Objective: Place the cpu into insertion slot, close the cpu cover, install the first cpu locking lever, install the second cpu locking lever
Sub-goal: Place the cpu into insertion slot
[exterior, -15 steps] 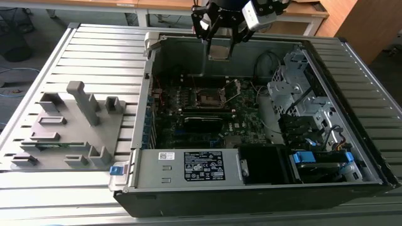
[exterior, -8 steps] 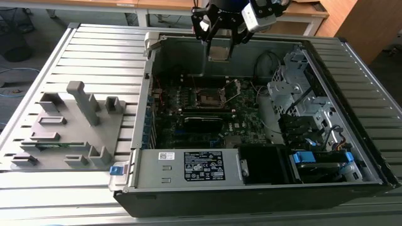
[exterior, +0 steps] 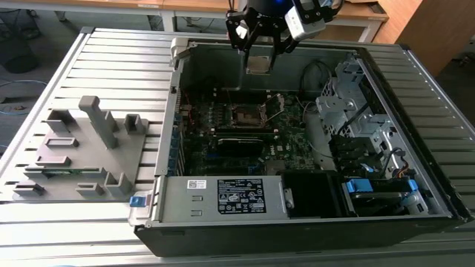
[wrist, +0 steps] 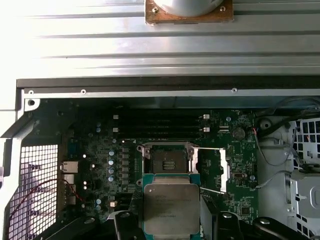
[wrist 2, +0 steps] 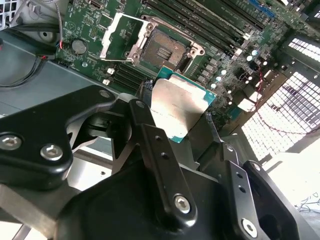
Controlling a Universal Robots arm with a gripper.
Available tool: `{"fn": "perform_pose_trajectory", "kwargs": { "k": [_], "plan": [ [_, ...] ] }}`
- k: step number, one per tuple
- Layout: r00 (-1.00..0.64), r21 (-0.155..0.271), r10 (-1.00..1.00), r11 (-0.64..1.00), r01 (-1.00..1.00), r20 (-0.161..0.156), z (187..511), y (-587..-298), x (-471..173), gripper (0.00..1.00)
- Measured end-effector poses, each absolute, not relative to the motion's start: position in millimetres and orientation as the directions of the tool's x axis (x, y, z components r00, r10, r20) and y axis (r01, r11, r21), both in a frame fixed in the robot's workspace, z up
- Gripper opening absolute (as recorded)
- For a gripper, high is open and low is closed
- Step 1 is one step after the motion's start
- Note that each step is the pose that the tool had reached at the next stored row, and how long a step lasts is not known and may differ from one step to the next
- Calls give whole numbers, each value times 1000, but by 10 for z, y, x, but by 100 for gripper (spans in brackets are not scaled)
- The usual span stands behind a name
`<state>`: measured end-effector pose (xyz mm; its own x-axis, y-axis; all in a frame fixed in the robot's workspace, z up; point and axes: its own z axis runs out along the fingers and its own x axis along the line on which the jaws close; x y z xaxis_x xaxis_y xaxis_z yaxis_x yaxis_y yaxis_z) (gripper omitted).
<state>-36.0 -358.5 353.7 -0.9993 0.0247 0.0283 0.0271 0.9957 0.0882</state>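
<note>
You're on step one: the gripper point(exterior: 261, 55) is clamped on the cpu point(wrist: 171, 210), holding it high above the insertion slot point(wrist: 167, 161) (cpu cover point(wrist 2: 107, 45) flipped open beside it). Seating it calls for squaring the chip's edges to the socket.

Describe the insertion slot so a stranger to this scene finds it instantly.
Look inside the open computer case, on the dark green motherboard. The insertion slot sits near the board's middle. It is square with a dark centre and silvery rim, unlike the long narrow black memory slots beside it.
</note>
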Motion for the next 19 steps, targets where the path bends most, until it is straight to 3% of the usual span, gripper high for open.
{"fn": "perform_pose_trajectory", "kwargs": {
  "k": [19],
  "plan": [
    [-999, 88, 25, 996, 27, 28, 3483, -3585, -360, 54]
  ]
}}
